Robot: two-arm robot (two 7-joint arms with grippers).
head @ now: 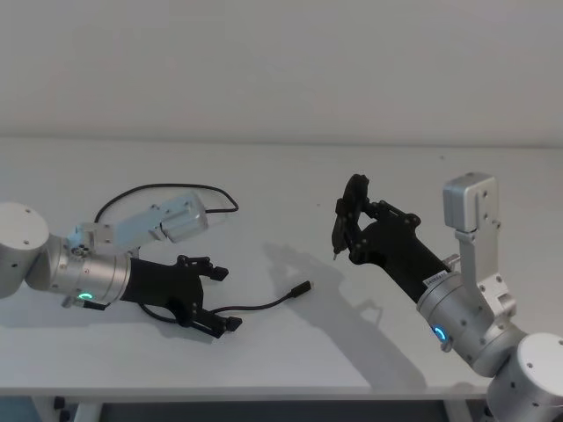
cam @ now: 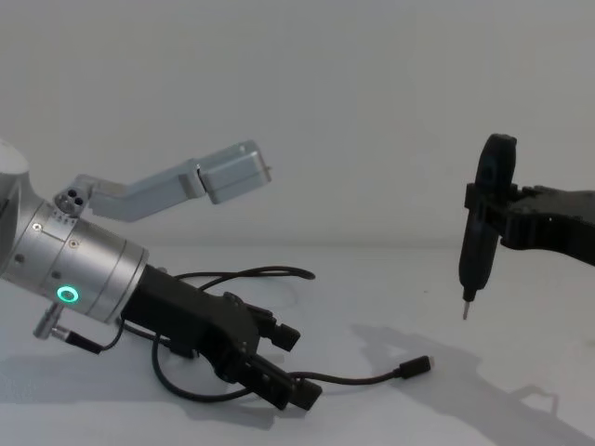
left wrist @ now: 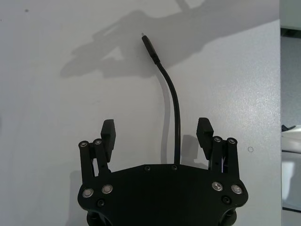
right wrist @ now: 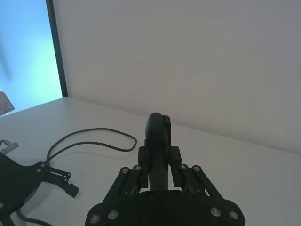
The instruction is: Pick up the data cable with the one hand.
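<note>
Thin curved black data cable [left wrist: 176, 110]

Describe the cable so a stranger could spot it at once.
On the white table, find the left claw. The cable runs between its open fingers: a long, thin, loosely looped black cord with a small plug, unlike the stiff screwdriver in the right claw.

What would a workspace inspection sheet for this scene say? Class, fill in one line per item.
surface: white table, shadows on it.
job's things: data cable lying on the table, not lifted.
clutter: nothing seen.
grippers: left gripper open, low, one finger either side of the data cable; right gripper shut on a screwdriver, raised above the table.
cables: data cable curves in a loose loop; one plug lies free.
surroundings: plain wall.
</note>
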